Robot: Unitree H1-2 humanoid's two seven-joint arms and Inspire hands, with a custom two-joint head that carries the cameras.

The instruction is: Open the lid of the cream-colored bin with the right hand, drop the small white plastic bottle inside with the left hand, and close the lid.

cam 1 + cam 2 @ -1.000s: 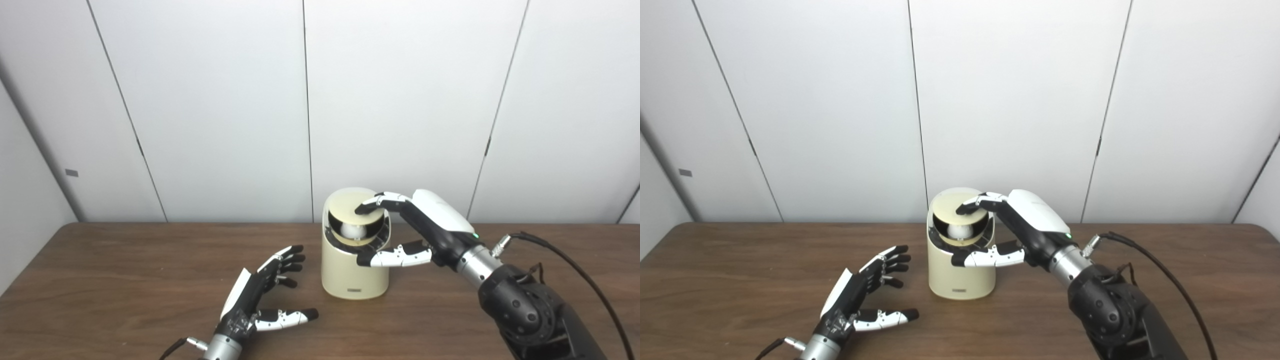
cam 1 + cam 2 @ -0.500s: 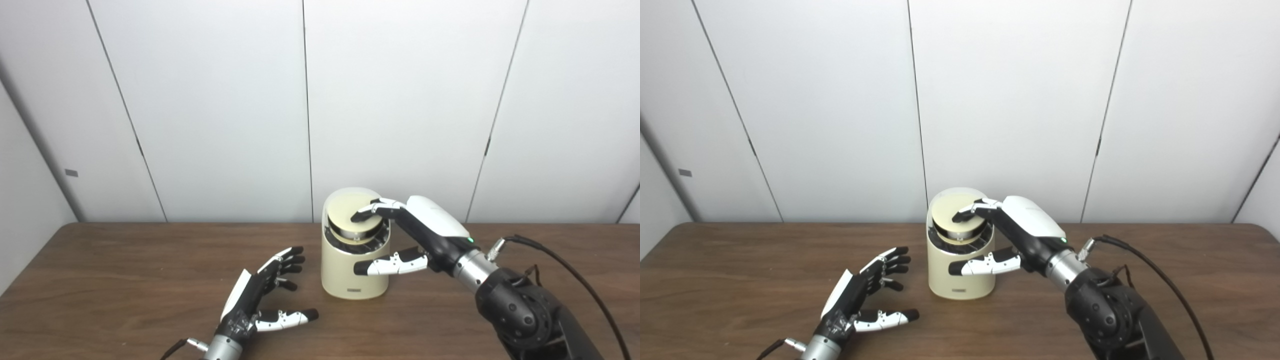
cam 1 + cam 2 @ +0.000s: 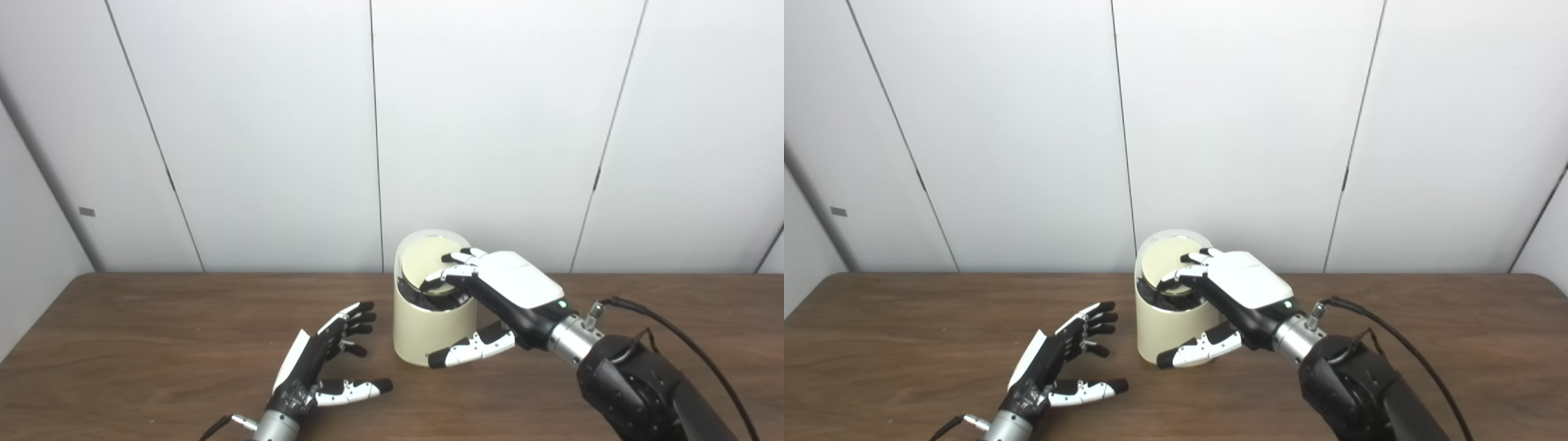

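The cream-colored bin (image 3: 422,334) stands upright at the middle of the wooden table (image 3: 153,343). Its round lid (image 3: 421,264) lies almost flat in the rim, with a dark gap showing at the front. My right hand (image 3: 508,285) rests its fingers on the lid's right side, and its thumb reaches down in front of the bin wall; it holds nothing. My left hand (image 3: 321,361) hovers open above the table, left of and in front of the bin, and is empty. No small white bottle is visible.
A black cable (image 3: 680,337) loops from my right wrist over the table's right side. White wall panels stand close behind the table's far edge. Bare wood lies to the left and right of the bin.
The lid has swung down from tilted open to nearly flat under my right hand, which moved lower and toward me. The white object seen inside is now covered. My left hand stayed put.
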